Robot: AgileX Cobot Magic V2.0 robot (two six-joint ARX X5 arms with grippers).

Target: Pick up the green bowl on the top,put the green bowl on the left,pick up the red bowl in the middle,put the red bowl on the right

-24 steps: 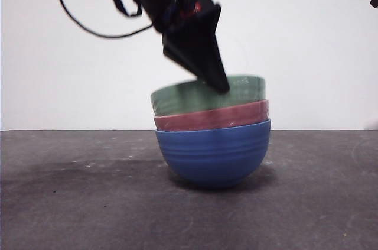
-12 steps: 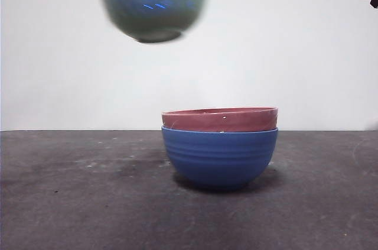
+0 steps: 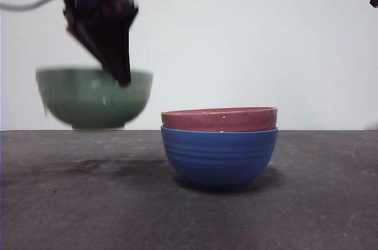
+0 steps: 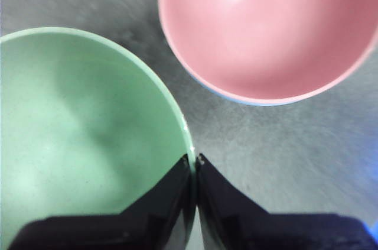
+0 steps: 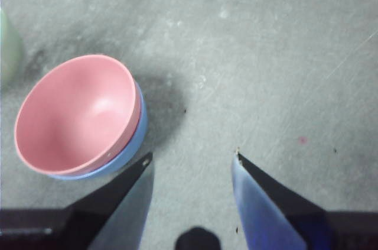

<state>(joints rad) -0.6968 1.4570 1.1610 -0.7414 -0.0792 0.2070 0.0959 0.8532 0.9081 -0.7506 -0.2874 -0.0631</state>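
Green bowl (image 3: 88, 99), red bowl (image 3: 219, 119), blue bowl (image 3: 218, 155)

The dark grey bench (image 3: 71, 203) carries one blue bowl (image 3: 218, 156), which stands directly on its surface.

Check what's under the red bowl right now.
The red bowl sits nested in a blue bowl, which stands on the table. Only the red bowl's rim band shows; its lower body and the blue bowl's inside are covered.

There are three bowls: one green bowl (image 3: 93, 97), one red bowl (image 3: 219, 119) and one blue bowl (image 3: 219, 156). Two claws are visible: left claw (image 4: 195, 158), right claw (image 5: 192, 158).
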